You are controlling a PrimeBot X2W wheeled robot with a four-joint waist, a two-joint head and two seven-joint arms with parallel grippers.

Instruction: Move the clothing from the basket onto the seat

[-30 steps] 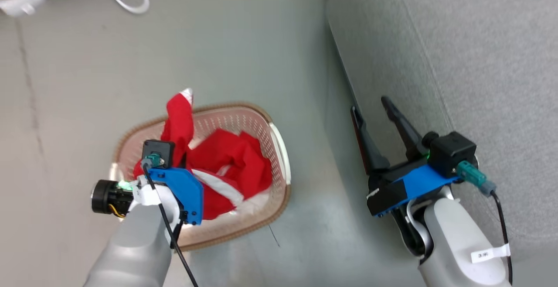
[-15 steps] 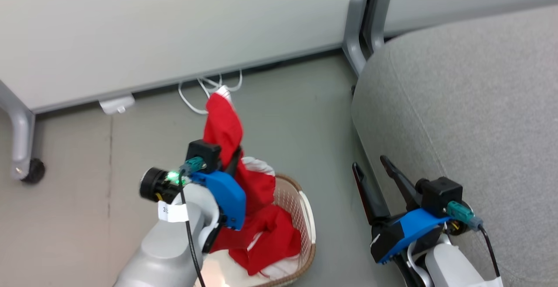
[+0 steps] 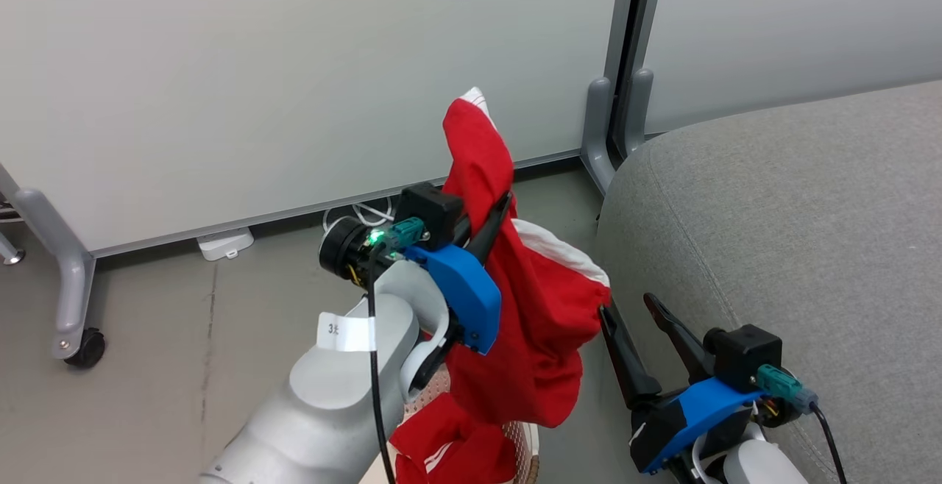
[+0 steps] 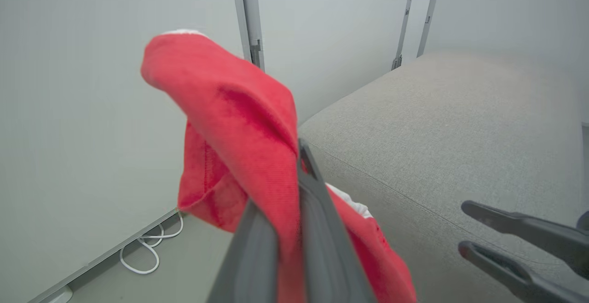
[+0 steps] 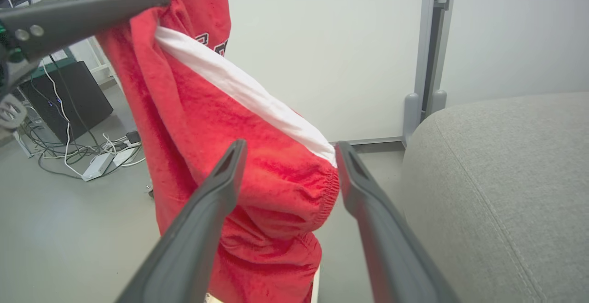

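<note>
The left gripper pinches a red garment tight and high, so it can reach the seat, while the right gripper is wide open.

place: office or lab | signs: wheeled partition panels, floor cables

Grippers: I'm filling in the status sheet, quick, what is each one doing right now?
Left gripper: shut on the red garment.
Right gripper: open, holding nothing, next to the sofa.
</note>
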